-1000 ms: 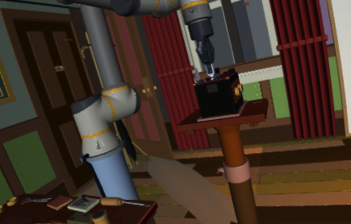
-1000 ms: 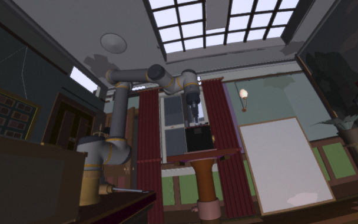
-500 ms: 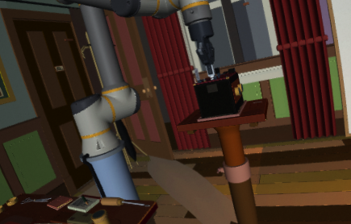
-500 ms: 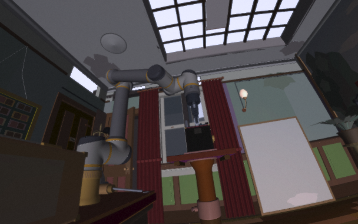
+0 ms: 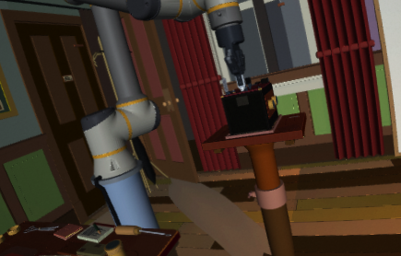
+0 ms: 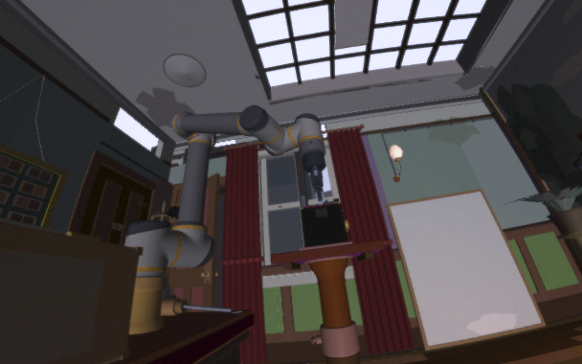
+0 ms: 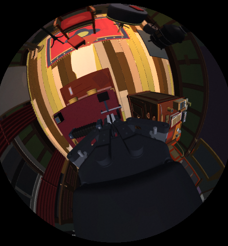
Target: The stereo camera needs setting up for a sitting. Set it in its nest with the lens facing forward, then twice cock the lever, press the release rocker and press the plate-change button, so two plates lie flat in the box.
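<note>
On the wooden stand top (image 5: 267, 131) in the middle of the room sits the stereo camera (image 5: 249, 110), a black box with brown trim, upright in its nest. My gripper (image 5: 240, 84) hangs straight down over the camera's top, at its left rear part, closed and empty. In the wrist camera the fingertips (image 7: 111, 120) point at the dark red top face with its small lever and black knob (image 7: 103, 97). Two brass lens rings (image 7: 82, 96) show at the far edge. The side camera shows the camera's black side.
The stand's thick wooden pedestal (image 5: 269, 193) rises from the plank floor. A cabinet (image 7: 161, 111) with brass fittings stands to the right in the wrist camera. A low table (image 5: 78, 235) with tools sits by my base. Red curtains (image 5: 348, 78) hang behind.
</note>
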